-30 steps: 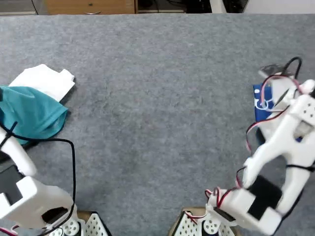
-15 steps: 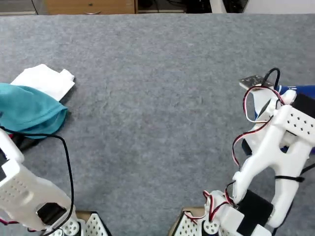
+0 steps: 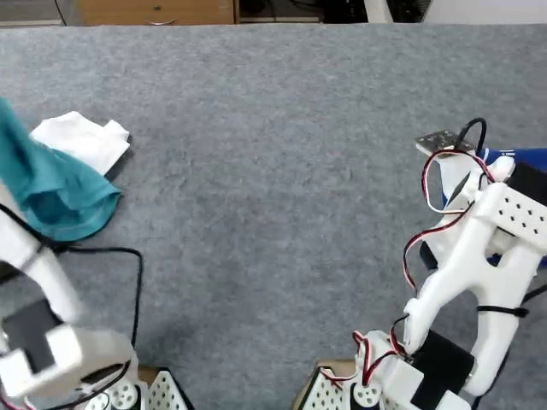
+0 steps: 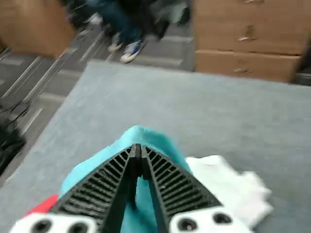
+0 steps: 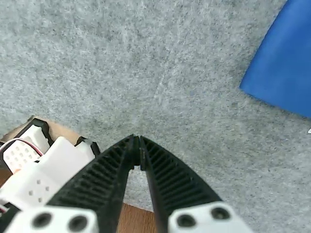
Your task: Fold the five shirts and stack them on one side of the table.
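Note:
A teal shirt (image 3: 53, 190) hangs bunched at the table's left edge, pulled up toward the far left. My left gripper (image 4: 138, 151) is shut on the teal shirt (image 4: 147, 195). Beside it lies a crumpled white shirt (image 3: 84, 141), also seen past the fingers as the white shirt (image 4: 229, 190). A blue shirt (image 3: 523, 159) lies at the right edge, partly hidden by the right arm (image 3: 483, 252). My right gripper (image 5: 136, 141) is shut on nothing, above bare mat, with the blue shirt (image 5: 286, 63) off to one side.
A grey mat (image 3: 273, 171) covers the table. A red item (image 4: 43, 206) peeks out beside the teal shirt. The arm bases (image 3: 342, 389) stand at the near edge. Wooden cabinets (image 4: 252, 39) and floor lie beyond the table's far side.
The left arm has raised the teal shirt, stretching it up toward the far left. The right arm shifted slightly to the left a second ago and has kept still since.

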You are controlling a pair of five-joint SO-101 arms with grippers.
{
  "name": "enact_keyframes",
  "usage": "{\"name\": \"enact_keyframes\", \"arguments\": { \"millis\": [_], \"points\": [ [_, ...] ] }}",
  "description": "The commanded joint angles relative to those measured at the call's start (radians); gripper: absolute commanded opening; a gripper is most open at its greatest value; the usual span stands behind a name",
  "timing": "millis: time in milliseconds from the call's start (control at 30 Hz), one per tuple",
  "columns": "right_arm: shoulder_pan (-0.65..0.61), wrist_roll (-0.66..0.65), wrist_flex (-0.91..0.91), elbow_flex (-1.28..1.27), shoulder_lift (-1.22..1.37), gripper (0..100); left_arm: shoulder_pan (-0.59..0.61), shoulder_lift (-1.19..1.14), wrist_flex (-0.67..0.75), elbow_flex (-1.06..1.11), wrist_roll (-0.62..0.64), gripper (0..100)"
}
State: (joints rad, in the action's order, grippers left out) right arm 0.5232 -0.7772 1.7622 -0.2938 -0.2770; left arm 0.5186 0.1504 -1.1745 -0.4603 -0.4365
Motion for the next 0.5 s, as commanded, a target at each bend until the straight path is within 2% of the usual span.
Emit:
{"name": "enact_keyframes", "arguments": {
  "millis": [0,300,367,467],
  "points": [
    [0.065,0.009,-0.002,-0.002,-0.039,0.2,-0.187,0.150,-0.087,-0.048,0.018,2],
    [0.182,-0.035,0.000,-0.002,-0.039,0.2,-0.463,0.183,-0.176,-0.054,0.021,2],
    [0.188,-0.043,0.000,-0.001,-0.039,0.2,-0.466,0.183,-0.186,-0.048,0.020,2],
    [0.188,-0.043,0.000,0.002,-0.039,0.2,-0.404,0.173,-0.273,-0.046,0.012,2]
  ]
}}
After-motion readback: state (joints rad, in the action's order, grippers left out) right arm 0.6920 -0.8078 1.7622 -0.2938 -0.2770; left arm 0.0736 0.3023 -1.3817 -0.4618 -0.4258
